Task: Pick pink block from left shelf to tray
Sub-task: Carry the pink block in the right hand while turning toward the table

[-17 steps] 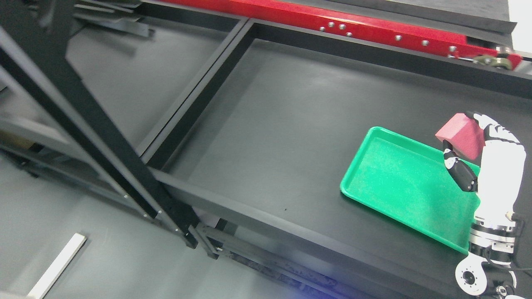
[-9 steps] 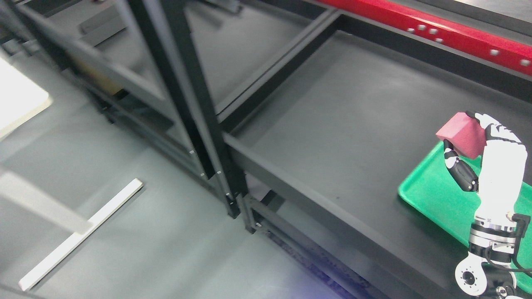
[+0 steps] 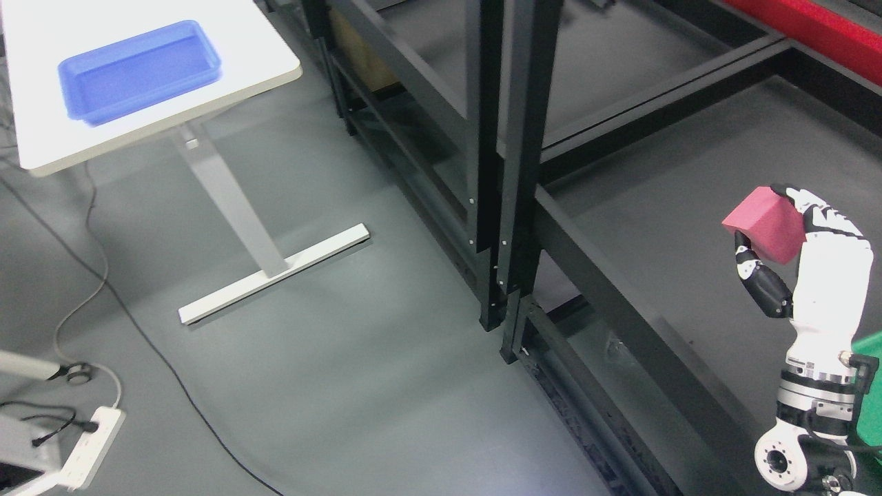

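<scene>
Camera panned left; upright right hand still grips pink block.

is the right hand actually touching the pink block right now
Touching. The head view shows the right hand gripping the pink block: a fingertip presses its top right edge and the thumb its underside, holding it in the air.

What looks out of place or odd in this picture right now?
Nothing is spilled or damaged. The right hand holds the pink block up in the air over the black shelf, while the green tray shows only as a sliver at the right edge. A blue tray sits on the white table.
</scene>
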{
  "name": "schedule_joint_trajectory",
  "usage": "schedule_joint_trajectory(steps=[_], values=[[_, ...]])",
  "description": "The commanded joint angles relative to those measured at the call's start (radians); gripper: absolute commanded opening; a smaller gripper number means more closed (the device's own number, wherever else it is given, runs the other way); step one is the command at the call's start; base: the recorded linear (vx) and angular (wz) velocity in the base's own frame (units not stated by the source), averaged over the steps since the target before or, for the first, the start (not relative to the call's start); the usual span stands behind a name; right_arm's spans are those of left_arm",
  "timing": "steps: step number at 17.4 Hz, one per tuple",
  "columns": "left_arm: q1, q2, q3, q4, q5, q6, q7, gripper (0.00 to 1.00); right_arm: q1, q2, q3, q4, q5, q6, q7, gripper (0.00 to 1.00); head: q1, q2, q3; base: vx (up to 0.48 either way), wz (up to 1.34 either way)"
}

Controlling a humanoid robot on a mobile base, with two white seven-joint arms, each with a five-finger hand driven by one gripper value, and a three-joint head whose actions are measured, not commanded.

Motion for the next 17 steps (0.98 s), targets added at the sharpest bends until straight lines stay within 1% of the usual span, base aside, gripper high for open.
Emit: schedule_joint_trajectory(steps=[1,12,17], values=[[-0.023,0.017,0.0,-0.017,-0.002,-0.001,-0.001,1.0,-0.005,0.0,-0.001,-0.001,0.0,0.005,0.001,0.02,0.0,0.0,0.0,-0.124,0.66],[-0.023,0.017,0.0,-0.017,-0.002,-0.001,-0.001,1.0,-0.002,-0.002,-0.001,0.0,-0.002,0.003,0.001,0.02,0.0,0.0,0.0,-0.106,0.7],[-0.023,0.017,0.0,-0.017,-0.002,-0.001,-0.001,1.0,-0.002,0.0,-0.001,0.0,-0.008,0.003,0.001,0.02,0.0,0.0,0.0,-0.07,0.39]])
